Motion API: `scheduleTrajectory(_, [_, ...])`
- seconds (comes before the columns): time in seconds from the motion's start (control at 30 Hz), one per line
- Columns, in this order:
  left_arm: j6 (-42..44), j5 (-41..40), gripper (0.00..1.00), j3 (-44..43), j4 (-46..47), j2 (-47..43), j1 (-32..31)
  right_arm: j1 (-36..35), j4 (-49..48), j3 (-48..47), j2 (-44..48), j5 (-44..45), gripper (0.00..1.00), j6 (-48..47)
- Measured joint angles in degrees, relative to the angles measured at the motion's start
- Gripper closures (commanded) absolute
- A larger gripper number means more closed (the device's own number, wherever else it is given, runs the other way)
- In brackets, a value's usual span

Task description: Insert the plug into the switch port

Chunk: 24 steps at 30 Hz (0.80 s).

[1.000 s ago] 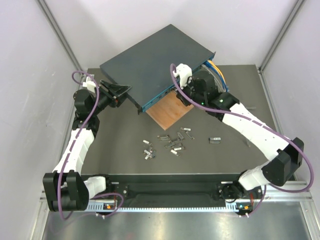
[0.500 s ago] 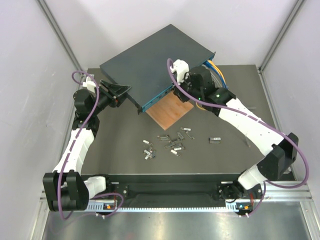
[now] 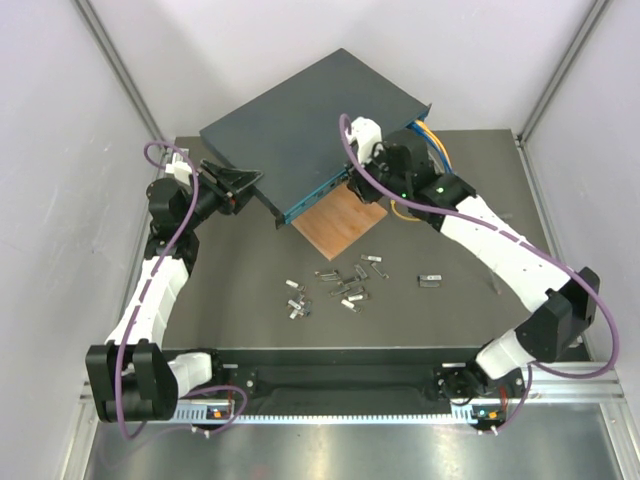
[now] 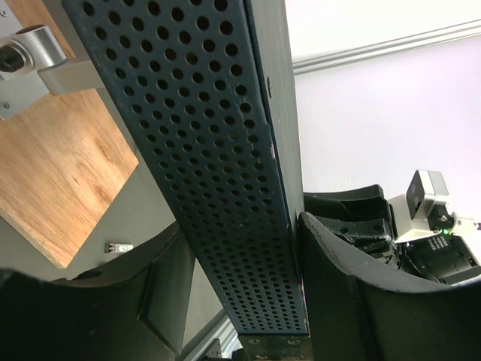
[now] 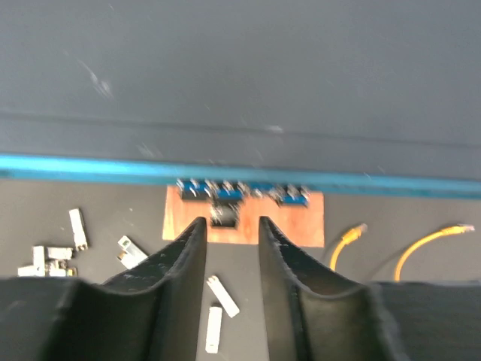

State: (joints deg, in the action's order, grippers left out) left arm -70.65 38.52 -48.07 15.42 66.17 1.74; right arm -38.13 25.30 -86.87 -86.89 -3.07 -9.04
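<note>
Switch (image 3: 300, 125) sits at the far side of the table (image 3: 230, 300), turned diagonal. Its teal front face (image 3: 318, 192) looks toward the bases, w/ a row of ports (image 5: 242, 192) along it.

L gripper (image 4: 244, 226) is on the switch's left end. The perforated side wall runs between its two fingers (image 4: 342, 293), clamped across it as far as the wrist cam shows.

R gripper (image 5: 231, 219) is right up at the teal face, jaws a narrow gap apart, tips just short of the ports. A small dark bit sits beyond the tips, prob the plug (image 5: 224, 214). It's not pinched, so no grip on that side.

Around it:
- 1 brown board (image 3: 340, 222), tucked under the switch's front edge, directly below the ports and next to the R fingers.
- Cables (image 3: 432, 142) at the switch's right corner, behind the R arm: yellow, orange and blue strands. The R wrist cam shows 2 yellow ends (image 5: 347, 239).
- Small metal clips (image 3: 340, 288) scattered mid-table, well apart from the switch. Approx a dozen, too small for an exact count.
- 1 dark little block (image 3: 429, 281) alone to their right.

Totals: 1 switch, 1 board, 2 arms.
</note>
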Motion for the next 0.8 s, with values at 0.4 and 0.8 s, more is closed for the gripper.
scheduleTrajectory(0.4, [0.1, 0.7, 1.00, -0.5, -0.2, 0.5, 0.1, 7.1, 4.3, 6.3, 6.3, -4.9, 0.57, -1.5])
scheduleTrajectory(0.8, [0.1, 0.7, 1.00, -0.6, -0.3, 0.5, 0.1, 6.9, 0.0, 6.3, 6.1, -10.3, 0.74, 4.2])
